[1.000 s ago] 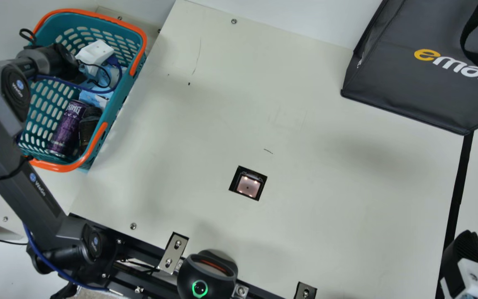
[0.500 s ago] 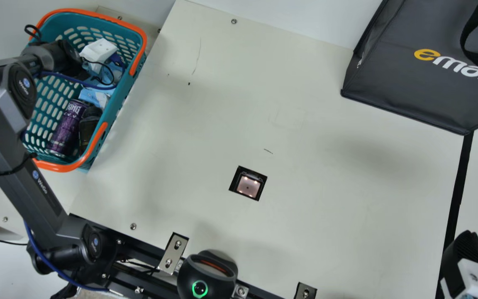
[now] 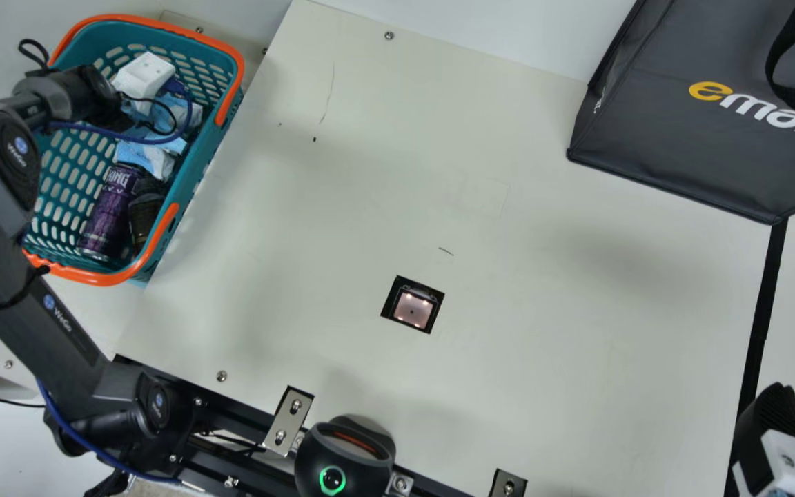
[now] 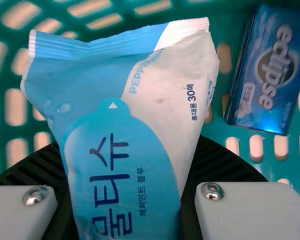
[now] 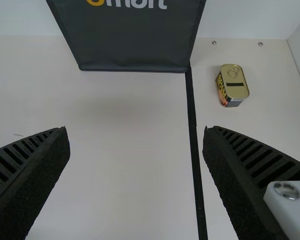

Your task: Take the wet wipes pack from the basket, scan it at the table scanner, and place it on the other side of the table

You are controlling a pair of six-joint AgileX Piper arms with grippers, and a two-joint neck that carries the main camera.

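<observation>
The left gripper (image 3: 143,76) was down in the green basket (image 3: 103,278), and it had the wet wipes pack (image 4: 120,150) pinched between its two black fingers, near a little blue box (image 4: 272,75). A purple can (image 3: 111,210) lay in the basket too — right next to a dark jar (image 3: 145,217). The right gripper (image 3: 775,414) was wide open with nothing in it, over the far side of the bench (image 3: 542,345) from the basket, and the table scanner (image 3: 413,308) sat between the two — its small lights were on.
</observation>
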